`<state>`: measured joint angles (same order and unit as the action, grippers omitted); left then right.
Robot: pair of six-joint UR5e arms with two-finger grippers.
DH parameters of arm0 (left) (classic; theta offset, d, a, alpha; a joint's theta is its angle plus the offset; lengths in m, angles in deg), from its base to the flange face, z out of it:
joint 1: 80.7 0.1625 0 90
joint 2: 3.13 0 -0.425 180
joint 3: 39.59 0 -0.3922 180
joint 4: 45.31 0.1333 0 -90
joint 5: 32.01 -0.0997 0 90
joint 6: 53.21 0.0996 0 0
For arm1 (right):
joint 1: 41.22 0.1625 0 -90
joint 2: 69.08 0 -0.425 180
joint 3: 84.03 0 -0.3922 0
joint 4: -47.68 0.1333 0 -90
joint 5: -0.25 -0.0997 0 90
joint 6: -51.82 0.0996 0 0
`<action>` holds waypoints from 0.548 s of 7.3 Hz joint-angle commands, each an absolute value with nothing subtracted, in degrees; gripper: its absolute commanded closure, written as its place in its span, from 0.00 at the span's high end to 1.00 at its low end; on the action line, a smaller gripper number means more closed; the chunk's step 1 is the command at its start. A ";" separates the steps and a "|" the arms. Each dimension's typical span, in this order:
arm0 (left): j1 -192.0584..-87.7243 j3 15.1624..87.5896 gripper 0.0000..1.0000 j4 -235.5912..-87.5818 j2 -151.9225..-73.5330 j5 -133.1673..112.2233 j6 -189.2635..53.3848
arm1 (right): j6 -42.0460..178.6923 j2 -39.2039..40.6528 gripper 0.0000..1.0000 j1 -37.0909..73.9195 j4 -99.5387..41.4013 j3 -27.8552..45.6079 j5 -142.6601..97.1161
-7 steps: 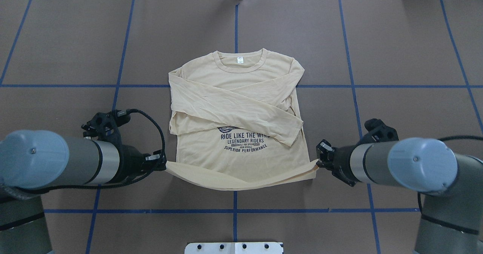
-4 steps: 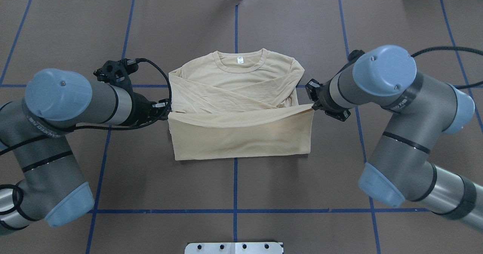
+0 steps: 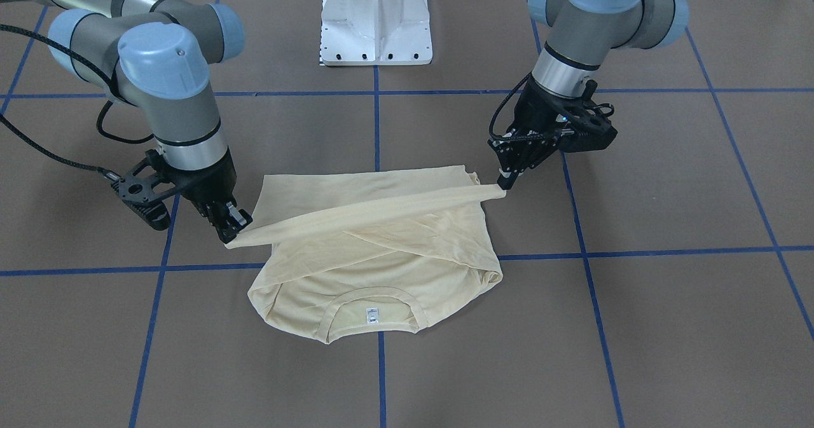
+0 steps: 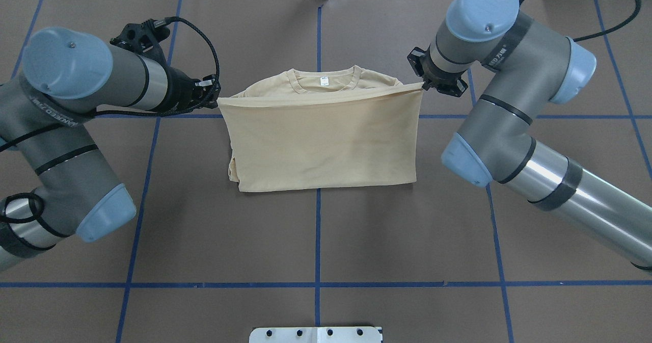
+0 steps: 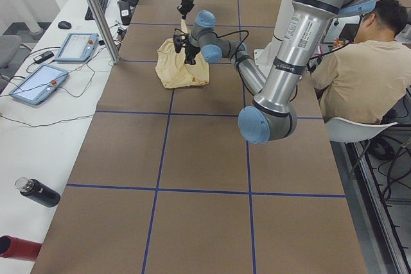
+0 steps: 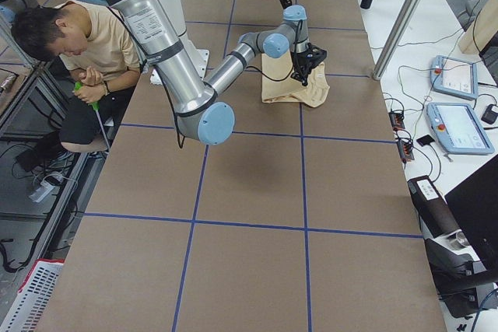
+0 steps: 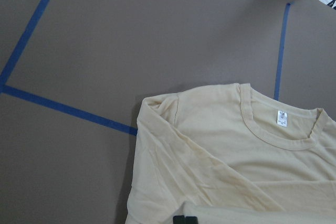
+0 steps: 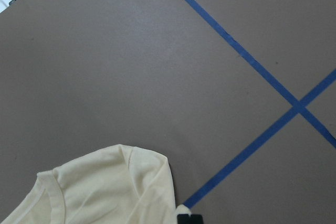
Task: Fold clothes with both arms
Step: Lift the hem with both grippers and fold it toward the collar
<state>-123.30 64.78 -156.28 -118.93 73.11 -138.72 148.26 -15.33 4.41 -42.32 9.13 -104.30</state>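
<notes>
Left fingers [image 3: 509, 172] and right fingers [image 3: 229, 222] each pinched a hem corner of the T-shirt [image 4: 321, 144], which looked light and limp, sagging between them.

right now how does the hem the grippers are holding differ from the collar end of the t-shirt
The hem is raised above the table, stretched between the left gripper and the right gripper; the collar lies flat on the table. The hem is a plain edge; the collar is a ribbed band with a white neck label inside. Both belong to one cream T-shirt.
</notes>
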 commanded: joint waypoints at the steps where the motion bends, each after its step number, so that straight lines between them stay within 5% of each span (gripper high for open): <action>1: -124.64 52.49 0.00 -164.53 -122.73 73.03 -138.81 | 144.83 -21.51 0.00 4.92 -37.00 -4.60 -103.90; 4: -124.90 40.58 0.00 -174.49 -125.65 70.49 -138.81 | 142.44 -25.13 0.00 4.93 -29.94 -15.98 -103.55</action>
